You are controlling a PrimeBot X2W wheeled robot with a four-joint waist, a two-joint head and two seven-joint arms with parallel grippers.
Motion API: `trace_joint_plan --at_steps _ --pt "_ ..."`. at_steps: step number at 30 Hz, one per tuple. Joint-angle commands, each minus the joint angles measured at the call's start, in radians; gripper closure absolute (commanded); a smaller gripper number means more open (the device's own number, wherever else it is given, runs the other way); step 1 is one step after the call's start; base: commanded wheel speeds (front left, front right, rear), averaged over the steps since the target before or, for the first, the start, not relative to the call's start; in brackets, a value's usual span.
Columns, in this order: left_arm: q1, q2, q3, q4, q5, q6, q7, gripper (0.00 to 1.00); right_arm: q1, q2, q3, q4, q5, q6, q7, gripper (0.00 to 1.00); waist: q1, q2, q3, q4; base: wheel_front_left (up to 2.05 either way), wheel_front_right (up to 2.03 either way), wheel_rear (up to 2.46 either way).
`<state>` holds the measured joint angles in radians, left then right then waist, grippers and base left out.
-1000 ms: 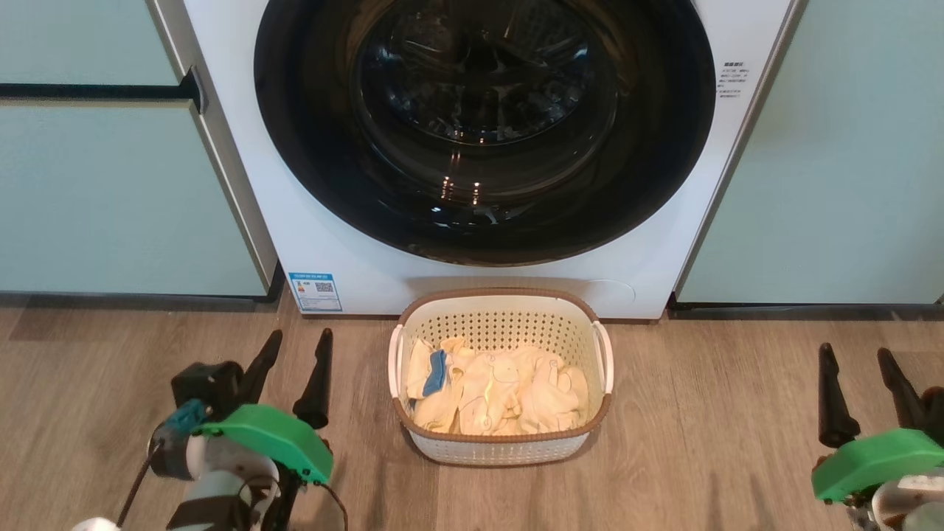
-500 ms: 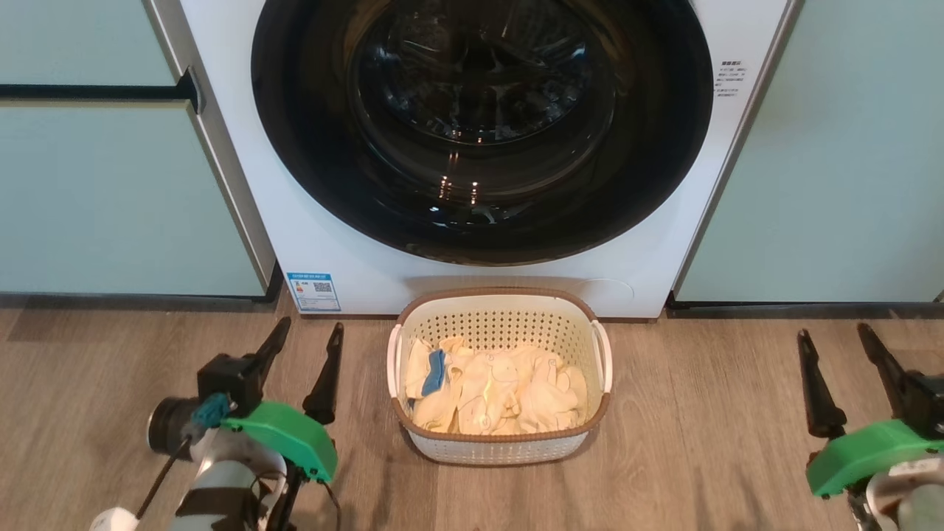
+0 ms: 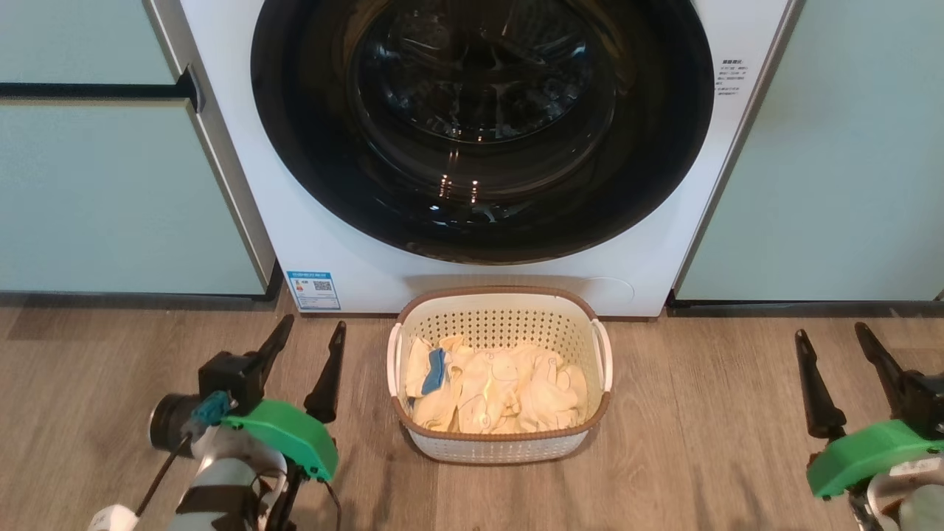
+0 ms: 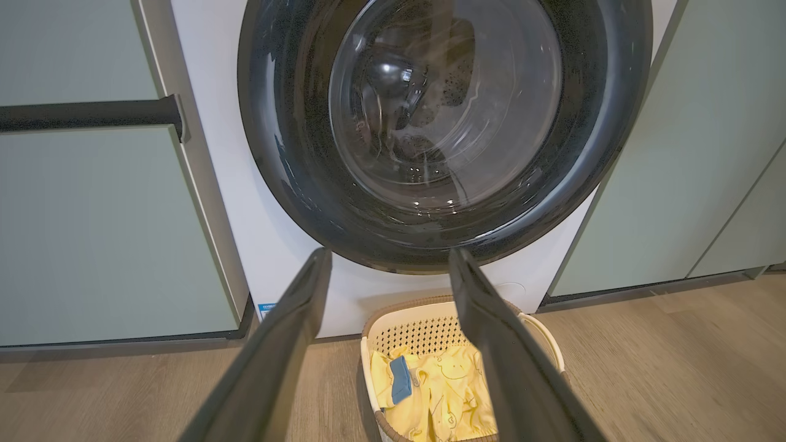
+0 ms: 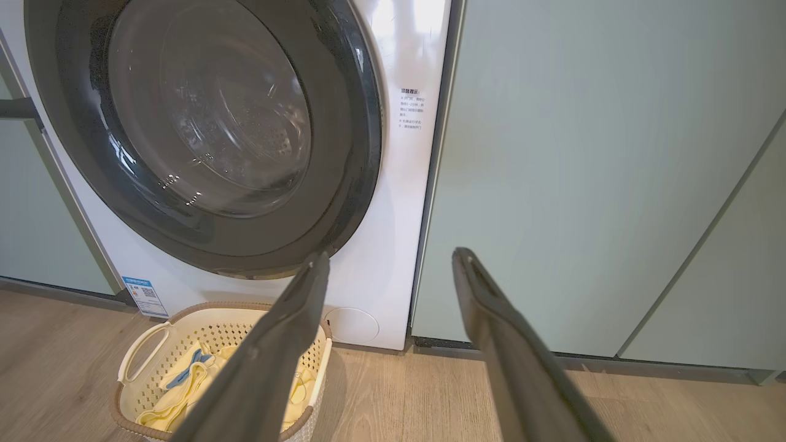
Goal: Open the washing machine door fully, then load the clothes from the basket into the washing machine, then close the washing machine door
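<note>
The door (image 3: pixel 483 125) is seen shut, flush against the front of the washer (image 3: pixel 354 265), which is flanked by pale green cabinets (image 3: pixel 110 199). The basket (image 3: pixel 501 324) is set on the wood floor (image 3: pixel 700 428) just before the washer, below the door's lower rim. The clothes (image 3: pixel 501 391) are heaped inside it, with a blue patch shown at their left. The left claw (image 3: pixel 313 324) is held released, fingers spread and empty, near the basket's left side. The right claw (image 3: pixel 830 330) is likewise released and empty, well apart to the basket's right. Nothing is touched by either claw
</note>
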<state>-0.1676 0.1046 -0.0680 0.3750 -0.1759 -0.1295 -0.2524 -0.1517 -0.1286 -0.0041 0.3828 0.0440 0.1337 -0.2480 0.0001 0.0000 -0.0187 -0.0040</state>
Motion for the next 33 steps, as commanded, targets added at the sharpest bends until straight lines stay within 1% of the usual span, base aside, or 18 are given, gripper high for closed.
trace_joint_plan --at_steps 1,10,16,22,33 --pt "-0.053 0.022 0.031 -0.024 0.003 0.000 -0.009 0.00 -0.046 -0.022 0.011 -0.029 0.001 -0.003 -0.014 0.00 -0.0001 0.0000 0.001 0.000 0.00 0.00 0.00" --pt "-0.053 0.025 0.025 -0.029 0.007 0.000 -0.009 0.00 -0.044 -0.019 0.006 -0.033 0.000 -0.003 -0.014 0.00 -0.0001 0.0000 0.004 0.002 0.04 0.04 -0.07" --pt "-0.054 0.029 0.022 -0.030 0.012 -0.001 -0.009 0.00 -0.045 -0.019 0.005 -0.034 0.001 -0.003 -0.014 0.00 -0.0001 0.0000 0.007 0.000 0.46 0.46 -0.93" --pt "-0.055 0.028 0.023 -0.032 0.009 -0.001 -0.009 0.00 -0.046 -0.019 0.005 -0.035 0.001 -0.003 -0.014 0.00 -0.0001 0.0000 0.010 -0.001 0.91 0.91 -1.82" --pt "-0.056 0.027 0.023 -0.035 0.009 -0.001 -0.009 0.00 -0.045 -0.018 0.000 -0.040 -0.001 -0.003 -0.014 0.00 -0.0001 0.0000 0.014 -0.006 1.22 1.22 -2.44"
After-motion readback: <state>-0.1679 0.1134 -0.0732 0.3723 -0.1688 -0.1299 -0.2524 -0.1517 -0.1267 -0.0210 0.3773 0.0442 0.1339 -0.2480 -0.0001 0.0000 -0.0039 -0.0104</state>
